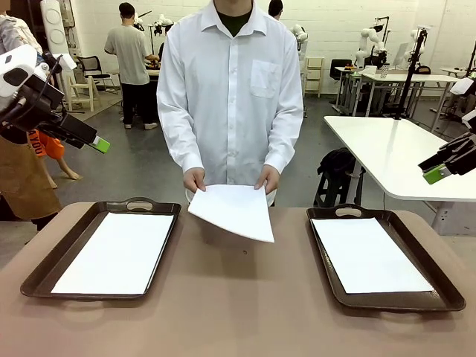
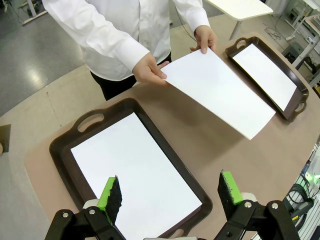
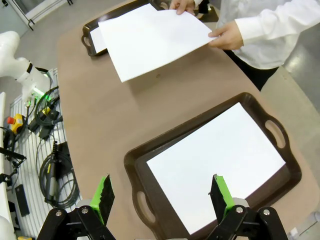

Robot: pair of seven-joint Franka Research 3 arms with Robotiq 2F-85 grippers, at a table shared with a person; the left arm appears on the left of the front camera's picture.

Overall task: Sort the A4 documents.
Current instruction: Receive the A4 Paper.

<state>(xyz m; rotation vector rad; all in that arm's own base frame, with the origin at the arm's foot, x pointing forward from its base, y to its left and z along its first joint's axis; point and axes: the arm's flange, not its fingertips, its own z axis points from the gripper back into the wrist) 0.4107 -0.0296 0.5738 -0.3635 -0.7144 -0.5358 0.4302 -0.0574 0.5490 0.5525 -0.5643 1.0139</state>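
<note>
1. A white A4 sheet (image 1: 233, 211) is held above the middle of the table's far edge, tilted, its near corner hanging over the bare tabletop between the two trays.
2. The person's hands grasp it at its far edge: one hand (image 1: 195, 178) at the corner toward the robot's left, the other hand (image 1: 268, 178) at the corner toward the robot's right.
3. A second sheet (image 1: 117, 251) lies flat inside the left tray (image 1: 52, 262), a dark brown tray with handles near the table's left edge.
4. A third sheet (image 1: 367, 254) lies flat inside the right tray (image 1: 439, 268), near the table's right edge.
5. The brown table (image 1: 238, 305) is bare between the trays; nothing lies between the held sheet and either tray.
6. The left gripper (image 1: 101, 144) hangs in the air high over the table, short of the left tray's far corner, jaws spread and holding nothing; its wrist view looks down on the left tray's sheet between the green pads (image 2: 110, 196).
7. The right gripper (image 1: 439, 172) hangs over the right side, above the right tray, jaws likewise spread and empty.
8. Behind the person stand a white table (image 1: 401, 156) and, farther off, other people at workbenches.
</note>
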